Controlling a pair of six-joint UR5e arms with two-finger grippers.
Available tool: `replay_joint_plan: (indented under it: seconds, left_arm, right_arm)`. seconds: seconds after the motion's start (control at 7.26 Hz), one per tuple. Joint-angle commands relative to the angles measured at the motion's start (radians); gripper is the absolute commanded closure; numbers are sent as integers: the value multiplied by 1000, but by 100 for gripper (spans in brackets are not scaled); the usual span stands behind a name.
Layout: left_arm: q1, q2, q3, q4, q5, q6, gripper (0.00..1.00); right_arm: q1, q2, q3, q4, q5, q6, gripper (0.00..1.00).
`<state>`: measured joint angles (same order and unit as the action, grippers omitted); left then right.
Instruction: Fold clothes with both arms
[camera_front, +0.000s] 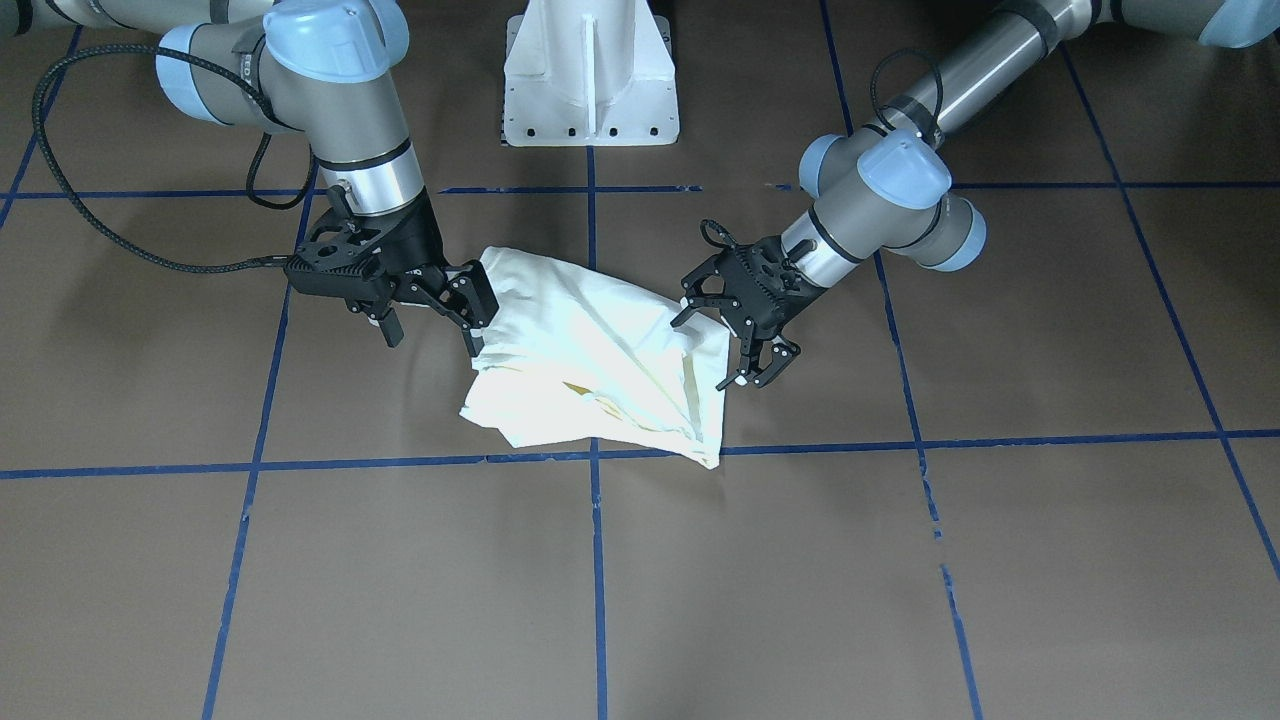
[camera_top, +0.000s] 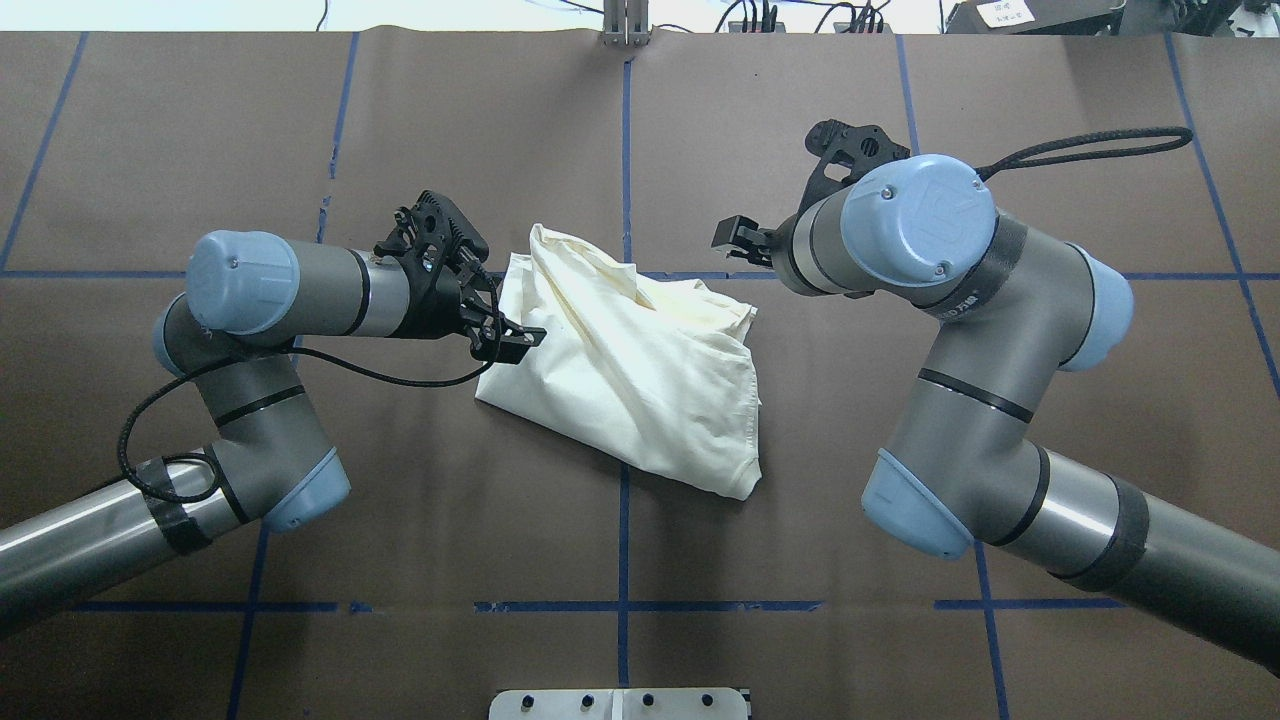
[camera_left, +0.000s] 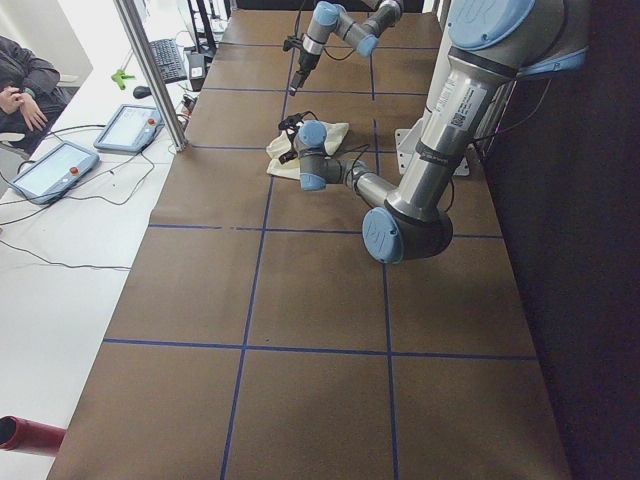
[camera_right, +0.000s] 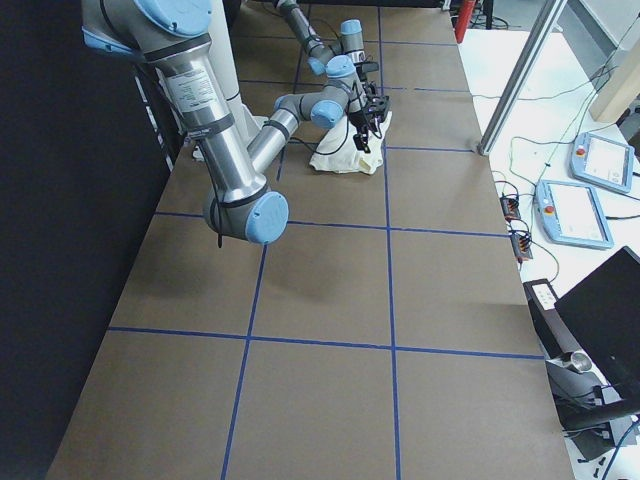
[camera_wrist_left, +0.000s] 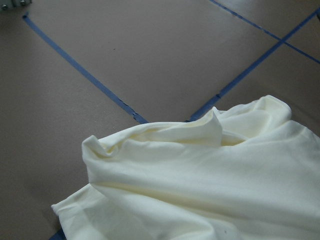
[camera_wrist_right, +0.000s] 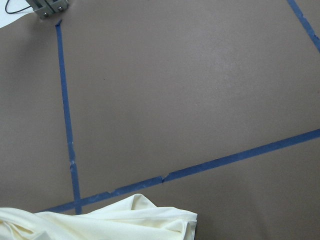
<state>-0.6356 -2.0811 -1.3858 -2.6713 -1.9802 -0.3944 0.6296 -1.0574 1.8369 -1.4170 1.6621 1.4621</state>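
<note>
The T-shirt (camera_top: 640, 370) lies bunched mid-worktop (camera_top: 400, 500), between both pincers: the left pincer (camera_top: 512, 342) at its left edge, the right pincer (camera_top: 738, 238) by its far right corner, the pedestal base (camera_front: 590, 75) on its near side

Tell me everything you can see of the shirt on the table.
The shirt is cream-white, of thin, soft-looking cloth. It lies in a loose, creased heap, roughly triangular from overhead, and is not neatly folded. Only plain cream fabric shows, and no print is visible. It rests on the brown table over a crossing of blue tape lines. The left gripper is at one edge and the right gripper at the opposite one. Neither pinches cloth.
</note>
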Motion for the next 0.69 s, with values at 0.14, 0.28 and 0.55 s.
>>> replay_joint_plan:
  seconds: [0.14,0.28,0.55]
  left_arm:
    - [8,-7,33,-7,-110,26,0]
    - [22,-7,34,-7,-130,25,0]
    - [51,-7,33,-10,-134,20,0]
  right_arm:
    - [1,-15,2,1,-2,-2,0]
    - [1,-16,2,1,-5,-2,0]
    - [2,-18,2,1,-8,-2,0]
